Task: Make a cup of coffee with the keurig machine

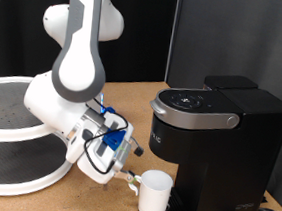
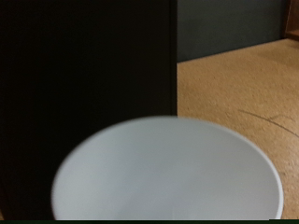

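A brown, cork-like worktop [image 1: 132, 95] runs under everything, speckled and matte, with a dark curtain or wall behind it filling the back of the room. In the exterior view the white arm [image 1: 78, 49] leans down from 12 o'clock toward the centre, and its end effector [image 1: 129, 178] sits low at about 6 o'clock, right against the cup [image 1: 154, 193]. The cup stands upright on the drip tray at the foot of the keurig [image 1: 213, 143], under the brew head. The keurig, matte black with a grey lid handle and a button panel on top, fills the 3 o'clock side of that view. At 9 o'clock a round white two-tier rack [image 1: 13, 133] with a dark mesh top stands well apart from the machine.

Whether the fingers are apart or clamped on the cup I cannot tell; they are too small and cluttered by black cabling.

The wrist view shows the cup's pale rim [image 2: 168, 177] blurred and very close, the keurig's black wall [image 2: 84, 65] behind it, and bare worktop [image 2: 234, 84] beside.
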Controlling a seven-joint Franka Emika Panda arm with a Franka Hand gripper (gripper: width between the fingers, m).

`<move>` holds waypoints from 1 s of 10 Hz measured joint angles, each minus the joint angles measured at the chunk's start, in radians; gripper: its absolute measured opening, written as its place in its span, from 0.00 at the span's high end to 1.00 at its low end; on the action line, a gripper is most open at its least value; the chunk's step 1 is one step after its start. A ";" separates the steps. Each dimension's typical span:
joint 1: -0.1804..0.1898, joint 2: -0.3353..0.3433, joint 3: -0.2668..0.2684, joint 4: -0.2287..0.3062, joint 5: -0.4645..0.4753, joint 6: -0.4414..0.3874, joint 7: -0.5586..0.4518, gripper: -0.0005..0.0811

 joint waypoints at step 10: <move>-0.092 -0.320 -0.091 -0.144 -0.340 -0.091 0.238 0.00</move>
